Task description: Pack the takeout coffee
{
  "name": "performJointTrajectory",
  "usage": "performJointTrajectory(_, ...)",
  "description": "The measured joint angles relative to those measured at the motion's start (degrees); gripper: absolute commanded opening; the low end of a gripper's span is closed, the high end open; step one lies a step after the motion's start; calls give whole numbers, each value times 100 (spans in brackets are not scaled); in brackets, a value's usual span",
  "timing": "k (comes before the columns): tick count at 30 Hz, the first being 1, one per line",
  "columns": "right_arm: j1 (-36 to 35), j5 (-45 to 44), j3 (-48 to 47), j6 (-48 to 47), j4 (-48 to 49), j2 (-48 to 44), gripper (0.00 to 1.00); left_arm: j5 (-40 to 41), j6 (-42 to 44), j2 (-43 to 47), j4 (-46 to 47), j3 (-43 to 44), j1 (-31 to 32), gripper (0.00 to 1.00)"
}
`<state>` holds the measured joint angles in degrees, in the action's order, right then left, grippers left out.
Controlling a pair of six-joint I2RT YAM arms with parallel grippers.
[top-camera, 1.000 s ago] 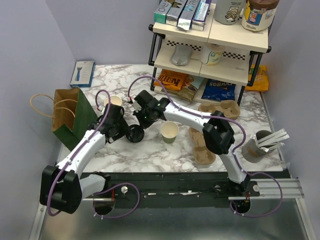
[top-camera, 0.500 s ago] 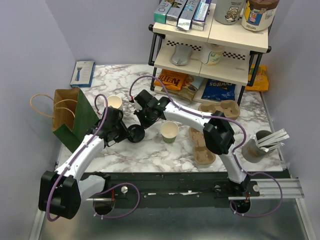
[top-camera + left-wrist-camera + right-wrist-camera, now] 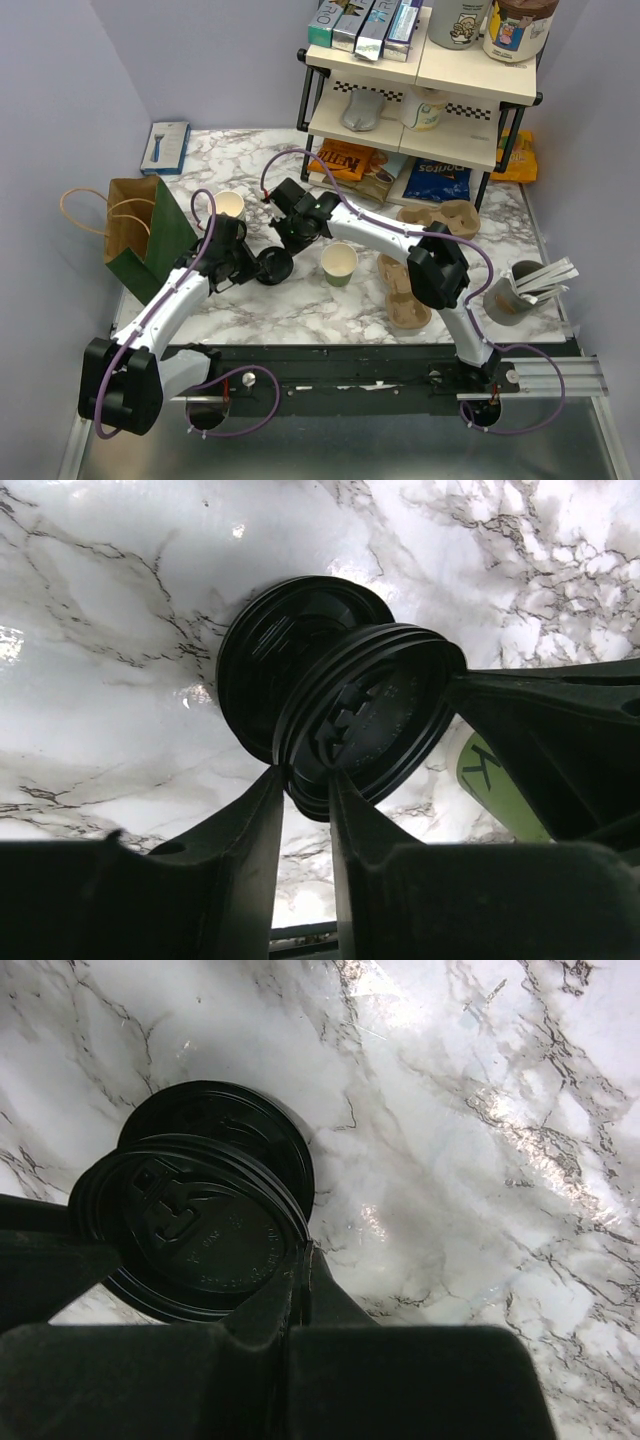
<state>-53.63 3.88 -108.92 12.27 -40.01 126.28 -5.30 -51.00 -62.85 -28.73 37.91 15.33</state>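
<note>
Lower lid [image 3: 255, 645] half behind upper lid [image 3: 375, 715]

The marble table [image 3: 300, 310] is taken in whole from high above its near edge, facing down and forward, and the black lid [image 3: 272, 266] is seen small and far off. By both wrist cameras that lid is viewed very close, downward, from opposite sides of it. The lid and the marble around it are shared by all three views.
</note>
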Motion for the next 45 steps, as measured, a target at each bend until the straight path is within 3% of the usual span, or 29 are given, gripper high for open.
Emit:
performJointTrajectory(12,35,343,-15,151,-39,0,1,221,-264,0,11,-146,0,28)
performJointTrajectory(14,46,409,-15,188,-57,0,1,256,-293,-2,15,-164,0,21)
performJointTrajectory(16,48,452,-15,216,-72,0,1,323,-315,-11,7,-168,0,0)
performJointTrajectory(22,55,461,-15,249,-101,0,1,422,-258,-31,-52,-173,4,0)
performJointTrajectory(26,55,455,-15,195,-101,0,24,420,-216,20,-55,-173,4,0)
performJointTrajectory(27,52,457,-15,170,-98,0,36,417,-221,39,-61,-168,7,0)
performJointTrajectory(30,31,452,-13,85,-72,-7,60,417,-245,37,-133,-79,15,0)
performJointTrajectory(33,9,431,70,33,35,-85,67,417,-330,-7,-247,74,15,0)
performJointTrajectory(39,0,444,769,-457,557,-710,69,448,-511,-122,-612,358,15,0)
performJointTrajectory(45,0,844,2369,-1598,1851,-1969,66,490,-496,-319,-1132,883,15,0)
